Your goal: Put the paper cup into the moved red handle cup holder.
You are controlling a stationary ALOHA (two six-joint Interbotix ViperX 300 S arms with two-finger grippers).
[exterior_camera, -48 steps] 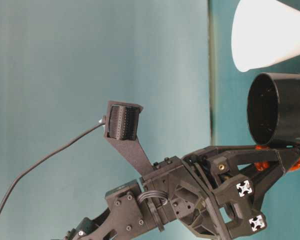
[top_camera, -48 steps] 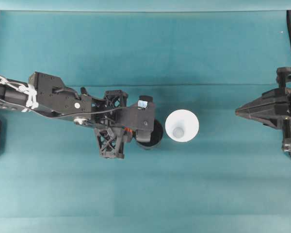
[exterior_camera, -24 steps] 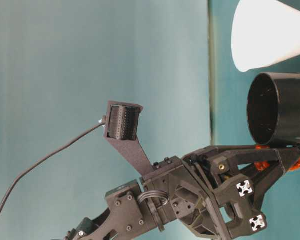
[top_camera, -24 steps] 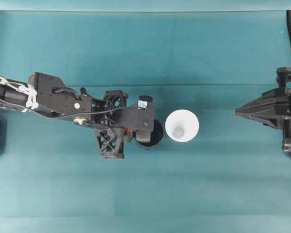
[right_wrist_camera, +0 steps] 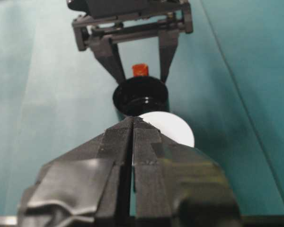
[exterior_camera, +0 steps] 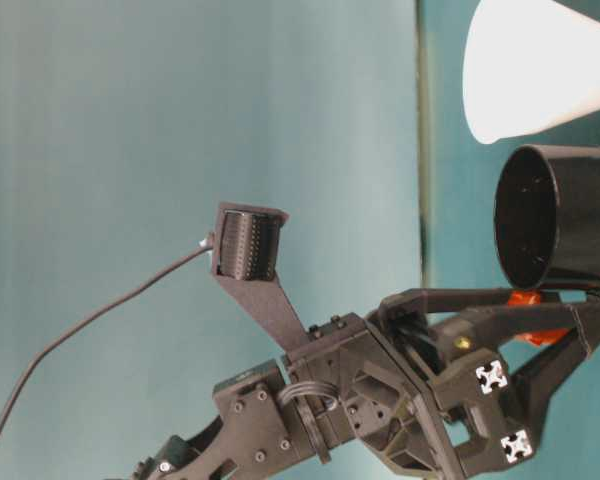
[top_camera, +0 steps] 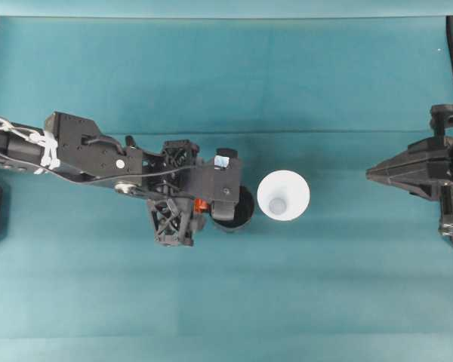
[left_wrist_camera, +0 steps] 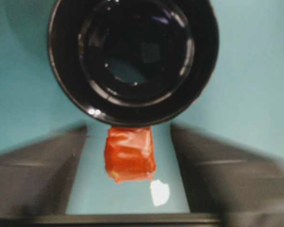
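A teal cloth covers the tabletop (top_camera: 234, 83), and a dark frame post stands at each far corner. Near the middle the red handle cup holder (top_camera: 238, 211) stands upright and empty, its orange tab pointing at the left gripper (left_wrist_camera: 130, 161), whose jaws sit narrowly open on either side of the tab without touching it. Just beside the holder, the paper cup (top_camera: 283, 195) stands upright, also empty. The right gripper (top_camera: 374, 174) rests well apart at the edge, jaws pressed together on nothing.

Left claw (top_camera: 198, 205) crowding holder (top_camera: 240, 211)
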